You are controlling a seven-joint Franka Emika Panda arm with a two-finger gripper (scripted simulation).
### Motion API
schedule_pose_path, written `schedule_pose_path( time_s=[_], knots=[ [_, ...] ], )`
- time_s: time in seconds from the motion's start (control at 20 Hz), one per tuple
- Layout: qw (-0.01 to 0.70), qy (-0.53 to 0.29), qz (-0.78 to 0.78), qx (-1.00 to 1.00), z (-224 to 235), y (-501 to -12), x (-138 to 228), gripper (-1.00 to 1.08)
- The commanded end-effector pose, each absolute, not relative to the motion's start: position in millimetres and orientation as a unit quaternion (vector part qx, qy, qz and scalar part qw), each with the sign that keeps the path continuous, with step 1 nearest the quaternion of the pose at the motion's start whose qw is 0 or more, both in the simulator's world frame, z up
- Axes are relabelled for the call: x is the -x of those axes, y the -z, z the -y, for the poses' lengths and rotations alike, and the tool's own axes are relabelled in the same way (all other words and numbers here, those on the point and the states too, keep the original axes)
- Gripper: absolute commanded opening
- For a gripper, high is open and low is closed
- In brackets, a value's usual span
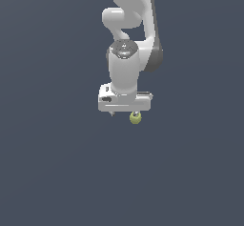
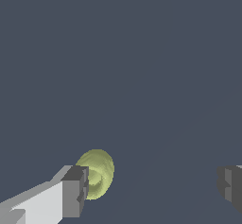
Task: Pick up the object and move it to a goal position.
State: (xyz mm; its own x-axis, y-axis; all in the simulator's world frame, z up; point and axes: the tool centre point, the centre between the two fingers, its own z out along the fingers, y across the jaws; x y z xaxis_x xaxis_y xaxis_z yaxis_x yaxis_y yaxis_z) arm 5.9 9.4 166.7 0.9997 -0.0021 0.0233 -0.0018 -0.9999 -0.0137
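Note:
The object (image 1: 135, 118) is a small yellow-green lumpy fruit just under the white gripper (image 1: 124, 114), at the finger on the exterior view's right. In the wrist view the object (image 2: 98, 173) sits against the inner side of one dark fingertip (image 2: 75, 190), partly hidden behind it. The other fingertip (image 2: 230, 185) is far across from it. The gripper (image 2: 153, 186) is open wide, and most of the gap between its fingers holds nothing. I cannot tell whether the object touches the finger or rests on the floor.
The white arm (image 1: 128, 39) rises above the gripper toward the top of the exterior view. Plain dark grey-blue ground (image 1: 57, 172) surrounds it, with no other objects or edges in view.

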Motion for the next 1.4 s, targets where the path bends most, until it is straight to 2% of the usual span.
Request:
schedule_pose_path(
  time_s=[0.0, 0.5, 0.9, 1.35],
  knots=[
    [0.007, 0.012, -0.001, 1.000, -9, -167, -6, 1.00],
    [0.012, 0.015, -0.040, 0.999, 15, -163, -12, 1.00],
    [0.011, 0.013, -0.051, 0.999, 4, -156, -6, 1.00],
    [0.007, 0.007, -0.093, 0.996, -29, -130, 15, 1.00]
  ],
)
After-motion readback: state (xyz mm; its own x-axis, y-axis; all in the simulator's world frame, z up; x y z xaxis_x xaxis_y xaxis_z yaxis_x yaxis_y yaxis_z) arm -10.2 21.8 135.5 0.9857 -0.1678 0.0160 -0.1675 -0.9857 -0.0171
